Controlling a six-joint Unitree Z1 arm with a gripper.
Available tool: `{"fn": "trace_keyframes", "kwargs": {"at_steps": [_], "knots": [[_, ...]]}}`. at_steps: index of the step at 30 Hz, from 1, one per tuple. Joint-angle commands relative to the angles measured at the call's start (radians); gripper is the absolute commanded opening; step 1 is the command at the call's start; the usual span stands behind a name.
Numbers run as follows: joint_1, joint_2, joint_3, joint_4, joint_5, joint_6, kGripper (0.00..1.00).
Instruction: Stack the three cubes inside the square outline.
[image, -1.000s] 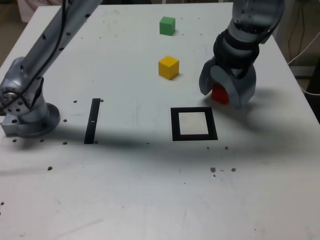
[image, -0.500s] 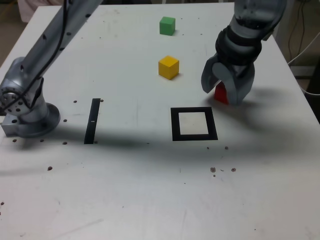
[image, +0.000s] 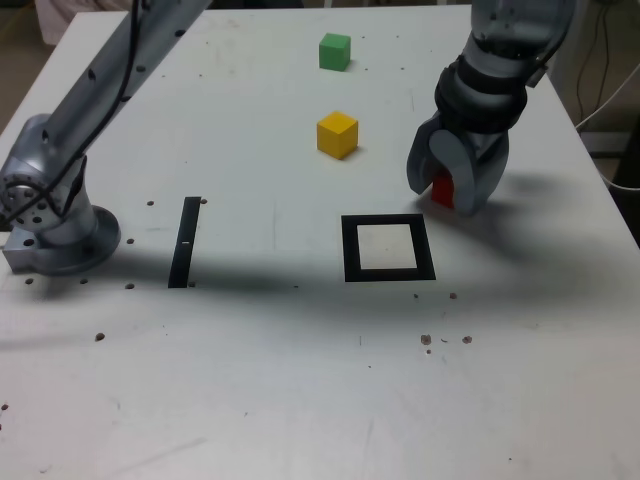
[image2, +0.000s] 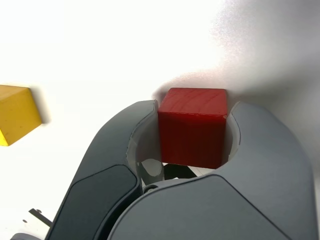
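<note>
Red cube: your red cube (image: 441, 190) sits between the two jaws, just beyond the far right corner of the square outline in the exterior view; the wrist view shows its sides (image2: 192, 127) pressed by a jaw on each side, its front end level with the jaw tips.
Pincer: your pincer (image: 452, 192) is closed onto the red cube, the grey jaws hugging both flanks, pointing down at the bench.
Arm pose: your arm (image: 110, 75) rises from its base (image: 50, 225) at the exterior view's left, runs out of the top of the picture and comes down again at the right, the wrist (image: 485, 85) tilted over the cube.
Square outline: the black frame with a white centre (image: 387, 248) lies flat on the bench, near the pincer but apart from it; nothing stands inside it.
Yellow cube: you see it (image: 337, 134) on the bench to the exterior view's left of the pincer, apart from it; it also shows at the edge of the wrist view (image2: 16, 114).
Green cube: it (image: 334, 51) stands farther back, well apart from the pincer.
Black strip: a thin strip (image: 185, 241) lies between the base and the outline.
Bench: white, speckled with small dark marks (image: 300, 380).
</note>
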Motion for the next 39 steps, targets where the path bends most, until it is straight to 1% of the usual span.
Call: {"fn": "trace_keyframes", "kwargs": {"at_steps": [1,4,7,11,15,17,19,23,25,28,33,39], "knots": [[-0.001,-0.013,0.007,0.001,-0.003,0.001,0.13],[-0.003,-0.056,0.028,0.007,-0.003,-0.010,0.13],[-0.004,-0.133,0.081,0.005,-0.003,-0.052,0.13],[-0.012,-0.264,0.211,-0.007,0.001,-0.187,0.13],[-0.038,-0.361,0.336,-0.013,0.001,-0.367,0.13],[-0.060,-0.395,0.383,-0.015,-0.011,-0.462,0.13],[-0.086,-0.415,0.414,-0.016,-0.032,-0.556,0.13],[-0.138,-0.425,0.441,-0.029,-0.074,-0.720,0.13],[-0.164,-0.423,0.444,-0.043,-0.084,-0.794,0.13],[-0.183,-0.407,0.440,-0.060,-0.094,-0.865,0.13],[-0.189,-0.360,0.431,-0.067,-0.117,-0.923,0.13],[-0.190,-0.306,0.418,-0.068,-0.116,-0.939,0.13]]}}
